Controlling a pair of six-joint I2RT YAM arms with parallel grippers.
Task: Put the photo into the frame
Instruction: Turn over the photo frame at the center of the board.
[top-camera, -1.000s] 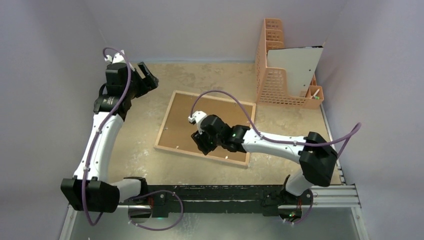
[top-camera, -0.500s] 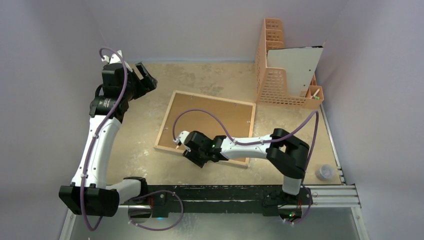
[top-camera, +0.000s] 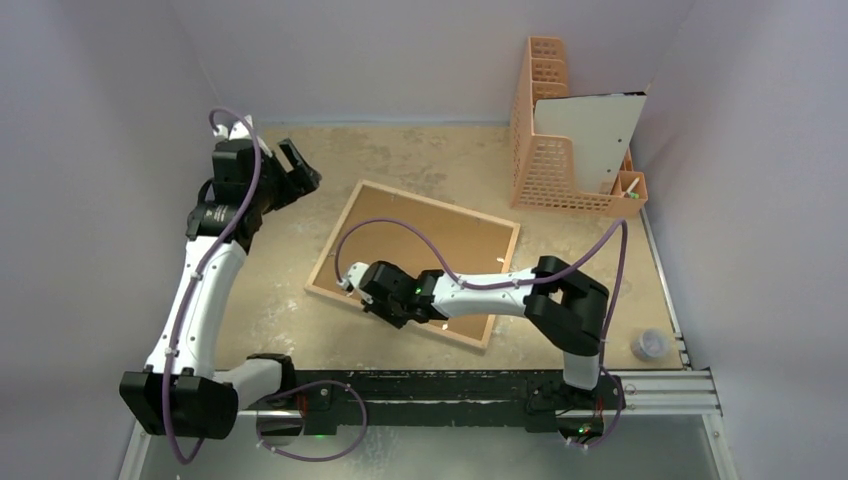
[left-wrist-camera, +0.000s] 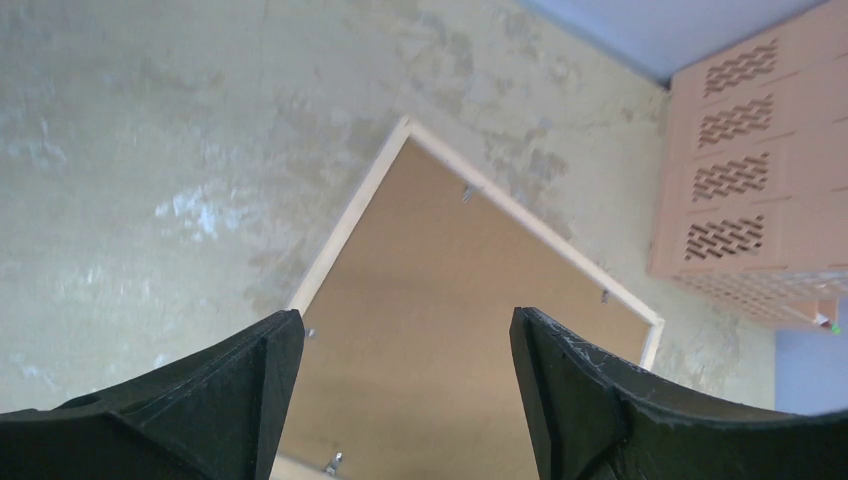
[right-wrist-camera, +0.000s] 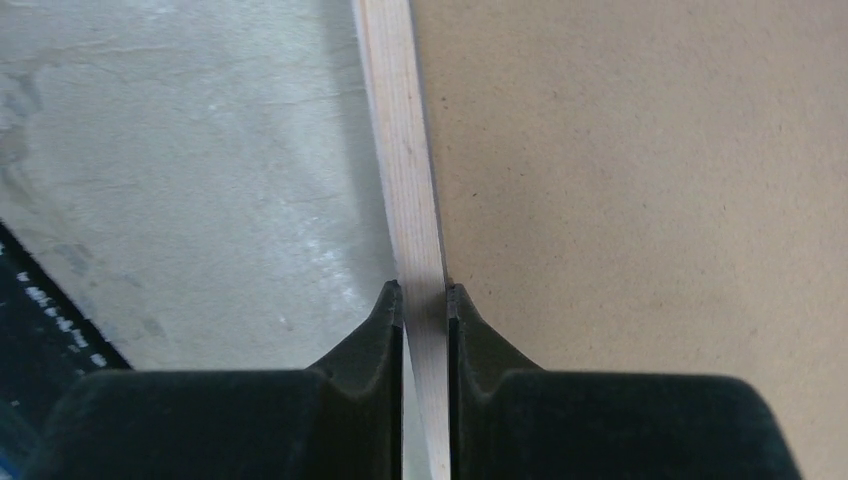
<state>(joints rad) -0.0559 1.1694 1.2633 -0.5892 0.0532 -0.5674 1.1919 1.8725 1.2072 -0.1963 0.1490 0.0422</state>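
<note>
The frame (top-camera: 334, 237) lies face down in the middle of the table, light wood rim up, with the brown backing board (top-camera: 440, 245) inside it. My right gripper (top-camera: 372, 305) is shut on the frame's near rim close to its middle. In the right wrist view the rim (right-wrist-camera: 400, 150) runs between the pads of the gripper (right-wrist-camera: 425, 292), with the board (right-wrist-camera: 640, 200) to its right. My left gripper (top-camera: 300, 170) is open and empty, raised at the far left. It looks down on the frame's rim (left-wrist-camera: 350, 225) and the board (left-wrist-camera: 440, 300). A white sheet (top-camera: 590, 135) stands in the rack.
A peach mesh rack (top-camera: 545, 140) stands at the back right and also shows in the left wrist view (left-wrist-camera: 750, 200). A small clear cup (top-camera: 650, 345) sits at the near right. A black rail (top-camera: 450, 385) runs along the near edge. Walls close in on three sides.
My right gripper moved from over the backing board to the frame's near rim. The frame has turned a little on the table. My left arm only shifted slightly.
</note>
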